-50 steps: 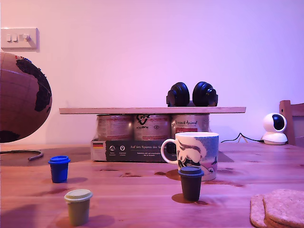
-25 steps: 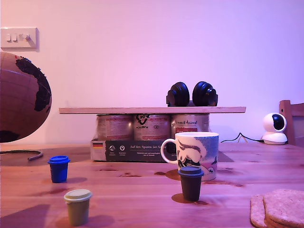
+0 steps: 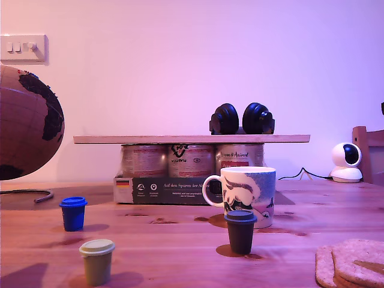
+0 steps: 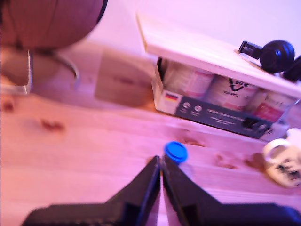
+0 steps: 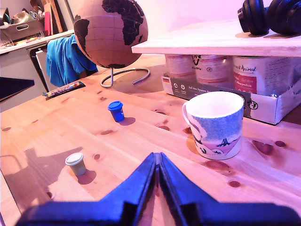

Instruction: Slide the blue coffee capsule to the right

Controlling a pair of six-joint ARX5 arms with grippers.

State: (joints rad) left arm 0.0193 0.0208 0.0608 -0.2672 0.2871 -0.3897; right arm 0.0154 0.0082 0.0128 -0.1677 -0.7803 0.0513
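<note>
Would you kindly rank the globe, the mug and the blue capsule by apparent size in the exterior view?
1. Globe, though cropped and possibly nearer
2. Mug
3. Blue coffee capsule, clearly smallest

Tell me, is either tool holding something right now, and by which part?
Nothing is held. My first gripper is shut and empty above the blue coffee capsule; my second gripper is shut and empty too.

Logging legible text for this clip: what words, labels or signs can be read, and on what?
"Animal": label of a can under the wooden shelf, second wrist view.
German flag sign: dark cardboard tray holding the cans.
The tray's white print, logos and the other can labels: too small or blurred to read.
Mug: a drawing, no words.
</note>
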